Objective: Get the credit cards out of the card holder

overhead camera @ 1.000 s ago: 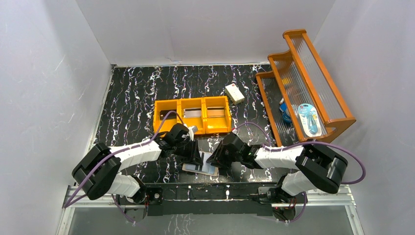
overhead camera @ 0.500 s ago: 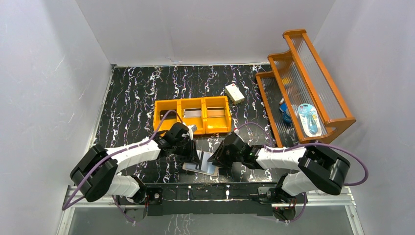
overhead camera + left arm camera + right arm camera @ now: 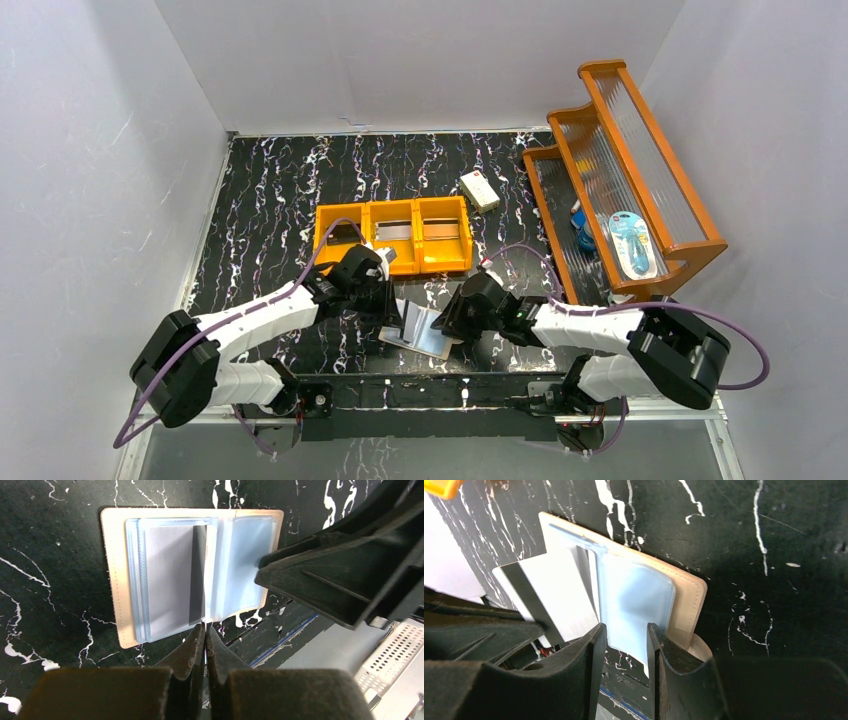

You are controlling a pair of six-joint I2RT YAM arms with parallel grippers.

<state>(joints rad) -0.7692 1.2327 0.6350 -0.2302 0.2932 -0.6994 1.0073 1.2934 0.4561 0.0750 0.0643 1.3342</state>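
Observation:
The card holder [image 3: 114, 590] lies open on the black marbled table, peach rim around pale blue pockets [image 3: 634, 600]. My left gripper [image 3: 205, 629] is shut on the near edge of a silver-grey credit card [image 3: 170, 575] with a dark stripe. The card is partly out of the left pocket and stands tilted up [image 3: 411, 320]. My right gripper [image 3: 624, 632] is open, its tips down at the near edge of the right pocket panel. The same card [image 3: 556, 592] shows to the left of the right fingers. Other cards show in the orange bin.
An orange three-compartment bin [image 3: 392, 237] sits just behind the card holder [image 3: 437, 346]. A white box [image 3: 479, 190] lies further back. An orange slatted rack [image 3: 620, 170] fills the right side. The table's near edge and a metal rail run close below the grippers.
My left gripper has shut on the silver-grey card and drawn it up and leftward, so it now stands tilted out of the pocket. The right gripper stayed on the card holder.

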